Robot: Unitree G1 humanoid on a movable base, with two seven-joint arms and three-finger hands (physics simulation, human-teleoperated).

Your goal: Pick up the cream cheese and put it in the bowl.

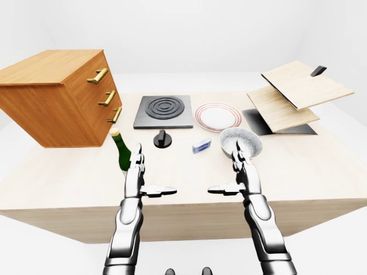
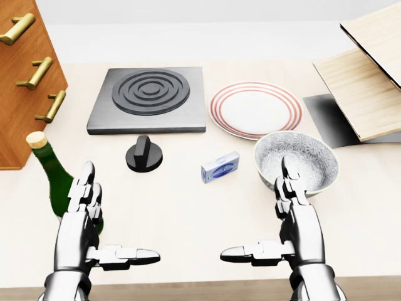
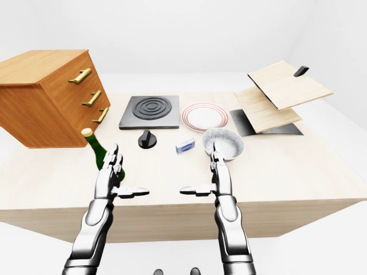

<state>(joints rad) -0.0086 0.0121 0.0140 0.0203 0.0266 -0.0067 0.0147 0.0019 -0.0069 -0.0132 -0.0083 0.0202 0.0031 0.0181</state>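
Note:
The cream cheese (image 2: 220,167) is a small blue and white box lying on the table near the middle of the head view. Just to its right stands the empty patterned grey bowl (image 2: 313,151). My right hand (image 2: 276,226) hovers open at the lower right, its fingertips (image 2: 286,168) reaching up over the bowl's near rim. At the lower left my left hand (image 2: 103,222) is open too, in front of a green bottle. Neither hand holds anything, and both are well below the box.
A green bottle (image 2: 51,175) with a cork stands behind my left hand. A black knob (image 2: 144,154), a dark stove plate (image 2: 149,99) and a red-rimmed white plate (image 2: 255,109) lie farther up. A wooden drawer cabinet (image 1: 57,94) sits left, tilted wooden boards (image 1: 298,91) right.

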